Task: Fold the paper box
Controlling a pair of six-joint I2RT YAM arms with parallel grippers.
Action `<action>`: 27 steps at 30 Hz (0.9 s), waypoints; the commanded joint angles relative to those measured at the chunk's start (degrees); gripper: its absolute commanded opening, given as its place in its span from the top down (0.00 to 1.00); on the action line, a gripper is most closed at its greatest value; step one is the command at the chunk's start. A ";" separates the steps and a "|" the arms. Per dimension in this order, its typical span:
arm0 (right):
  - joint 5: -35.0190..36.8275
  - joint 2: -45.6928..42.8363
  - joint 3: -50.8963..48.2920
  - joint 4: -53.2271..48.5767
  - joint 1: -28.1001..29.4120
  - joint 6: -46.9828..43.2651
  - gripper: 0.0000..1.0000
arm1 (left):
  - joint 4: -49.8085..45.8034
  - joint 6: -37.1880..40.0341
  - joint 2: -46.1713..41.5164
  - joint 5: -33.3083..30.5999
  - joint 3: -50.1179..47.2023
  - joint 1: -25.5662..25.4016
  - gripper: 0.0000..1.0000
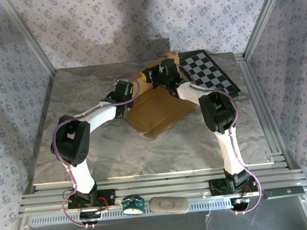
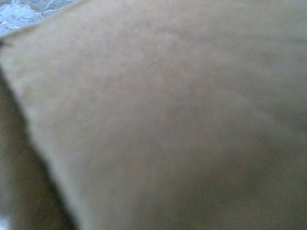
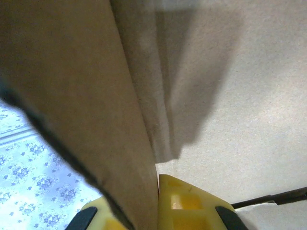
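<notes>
Overhead, the paper box (image 1: 161, 111) lies in the middle of the desk (image 1: 92, 147) as a brown cardboard sheet. Its near flap rests flat on the grey surface, and its far part is lifted between the two arms. At the sheet's left edge, the left pincer (image 1: 135, 91) meets the cardboard, though whether its jaws are apart or together cannot be told. Its wrist camera looks at blurred brown board from very close, with a sliver of desk at the top left corner. Farther back, the right pincer (image 1: 144, 74) is clamped on the box's raised far edge. From the right wrist, a cardboard panel stands on edge, pinched between the yellow fingers (image 3: 184, 206), while a second panel spreads away to the right. Beyond, at the far right of the desk, a black-and-grey checkerboard panel (image 1: 209, 75) lies near the lifted cardboard.
</notes>
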 commanded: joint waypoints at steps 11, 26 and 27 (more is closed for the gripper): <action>-2.45 -4.03 -4.06 -1.15 0.82 1.95 1.00 | -3.38 -5.27 6.31 -10.50 1.62 -1.47 0.73; -2.89 -6.50 -6.21 -3.02 0.82 2.62 1.00 | -8.78 -10.21 9.60 -15.43 5.54 -1.66 0.94; -3.11 -6.43 -6.18 -3.11 0.82 2.74 1.00 | -8.11 -10.16 9.60 -15.23 5.50 -1.80 0.94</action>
